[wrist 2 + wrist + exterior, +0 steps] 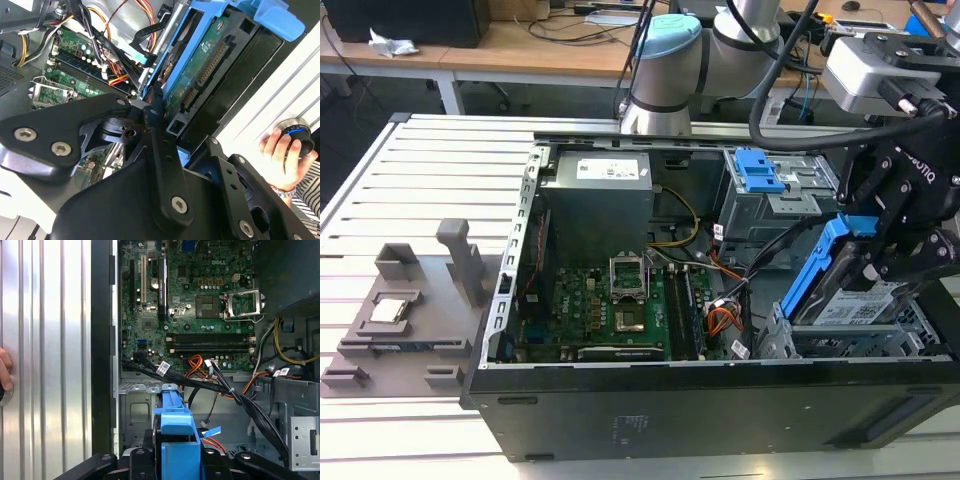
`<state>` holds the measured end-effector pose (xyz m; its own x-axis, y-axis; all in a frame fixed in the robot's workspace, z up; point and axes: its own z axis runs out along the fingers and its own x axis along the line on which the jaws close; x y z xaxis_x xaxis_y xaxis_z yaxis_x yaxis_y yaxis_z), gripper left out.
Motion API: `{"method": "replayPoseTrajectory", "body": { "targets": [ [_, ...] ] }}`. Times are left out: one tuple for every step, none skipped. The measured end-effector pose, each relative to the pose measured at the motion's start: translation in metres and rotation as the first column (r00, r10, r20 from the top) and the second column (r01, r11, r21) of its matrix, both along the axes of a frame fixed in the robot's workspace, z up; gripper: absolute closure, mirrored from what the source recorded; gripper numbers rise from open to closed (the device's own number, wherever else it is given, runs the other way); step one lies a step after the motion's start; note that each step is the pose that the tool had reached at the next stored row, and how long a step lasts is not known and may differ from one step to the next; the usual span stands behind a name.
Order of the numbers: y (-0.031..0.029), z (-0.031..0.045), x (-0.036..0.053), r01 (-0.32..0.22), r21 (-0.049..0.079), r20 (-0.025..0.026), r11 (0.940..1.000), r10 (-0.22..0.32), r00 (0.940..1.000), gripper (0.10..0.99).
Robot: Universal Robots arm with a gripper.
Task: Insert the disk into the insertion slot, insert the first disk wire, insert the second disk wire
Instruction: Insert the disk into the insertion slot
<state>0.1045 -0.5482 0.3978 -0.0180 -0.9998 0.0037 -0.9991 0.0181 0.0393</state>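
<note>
At the exterior view's right, over the near corner of the open computer case (650,420), the gripper (880,265) is closed on the disk (858,306).

Jaws: narrowed to the width of the drive's blue caddy (817,262). In the first wrist view one black finger (137,460) bears on each side of the caddy (175,437). In the second wrist view a finger (161,150) lies against the caddy's edge, with the disk's underside circuit board and connector row (207,67) exposed beyond it.

Arm pose: the arm (665,60) rises behind the case's far wall and reaches across to the exterior view's right. The wrist is pitched downward, with the gripper body above the disk.

Position of the disk: tilted, label face up, with its higher end at the jaws. Its lower end is at the open top of the insertion slot (820,350), the silver-grey cage in the case's corner. How far it has entered cannot be determined.

Surroundings: the larger grey cage with a blue latch (760,180) stands farther back, apart from the disk. A bundle of black cables (225,390) runs between the motherboard (200,300) and the caddy. A person's hand (285,152) rests on a knob (298,136) outside the case.
</note>
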Motion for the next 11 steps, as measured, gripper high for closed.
{"method": "replayPoseTrajectory", "body": {
  "targets": [
    [0.0, 0.0, 0.0, 0.0, 0.0, 0.0, 1.0, 0.0, 1.0, 0.71],
    [0.0, 0.0, 0.0, 0.0, 0.0, 0.0, 1.0, 0.0, 1.0, 0.71],
    [0.0, -0.0001, 0.0, 0.0, 0.0, 0.0, 1.0, 0.0, 1.0, 0.647],
    [0.0, -0.0001, 0.0, 0.0, 0.0, 0.0, 1.0, 0.0, 1.0, 0.647],
    [0.0, -0.0001, 0.0, 0.0, 0.0, 0.0, 1.0, 0.0, 1.0, 0.647],
    [0.0, -0.0001, 0.0, 0.0, 0.0, 0.0, 1.0, 0.0, 1.0, 0.647],
    [0.0, -0.0001, 0.0, 0.0, 0.0, 0.0, 1.0, 0.0, 1.0, 0.663],
    [0.0, -0.0001, 0.0, 0.0, 0.0, 0.0, 1.0, 0.0, 1.0, 0.663],
    [0.0, -0.0002, 0.0, 0.0, 0.0, 0.0, 1.0, 0.0, 1.0, 0.792],
    [0.0, -0.0002, 0.0, 0.0, 0.0, 0.0, 1.0, 0.0, 1.0, 0.792],
    [0.0, -0.0002, 0.0, 0.0, 0.0, 0.0, 1.0, 0.0, 1.0, 0.851]
  ]
}}
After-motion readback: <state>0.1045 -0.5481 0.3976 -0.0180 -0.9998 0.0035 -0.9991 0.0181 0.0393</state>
